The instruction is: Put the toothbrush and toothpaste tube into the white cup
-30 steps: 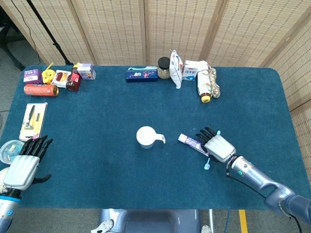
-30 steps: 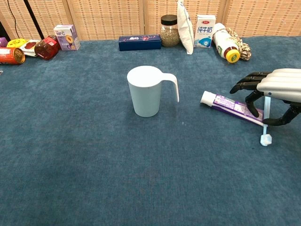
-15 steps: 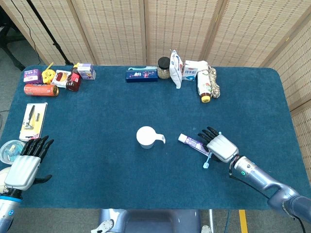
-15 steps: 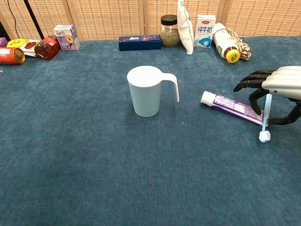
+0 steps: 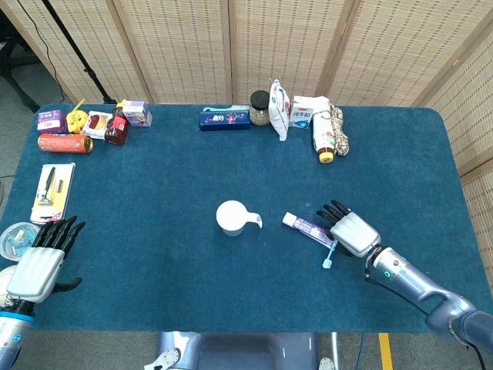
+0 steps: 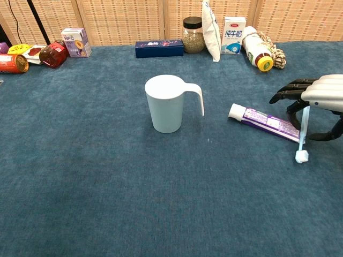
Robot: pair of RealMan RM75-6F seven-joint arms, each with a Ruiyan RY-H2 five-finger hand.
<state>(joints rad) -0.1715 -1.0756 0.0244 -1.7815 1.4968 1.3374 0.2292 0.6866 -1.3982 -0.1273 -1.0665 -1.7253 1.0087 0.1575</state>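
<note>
Got the toothbrush [image 6: 303,134] pinched in my right hand [image 5: 353,232], hanging brush-end down right by the toothpaste [image 6: 263,122]; left hand [image 5: 38,262] empty, fingers spread.

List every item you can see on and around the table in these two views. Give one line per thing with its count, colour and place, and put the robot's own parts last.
white cup: 1, white, table centre, upright
toothpaste tube: 1, white and purple, lying right of the cup
toothbrush: 1, pale blue, in the right hand, head down
dark blue box: 1, far edge
glass jar: 1, dark lid, far edge
milk carton: 1, white, far edge
bottle: 1, yellow cap, lying far right
red can: 1, far left
table: 1, blue cloth
left hand: 1, near left corner, fingers apart, holding nothing
right hand: 1, right side, holds the toothbrush
</note>
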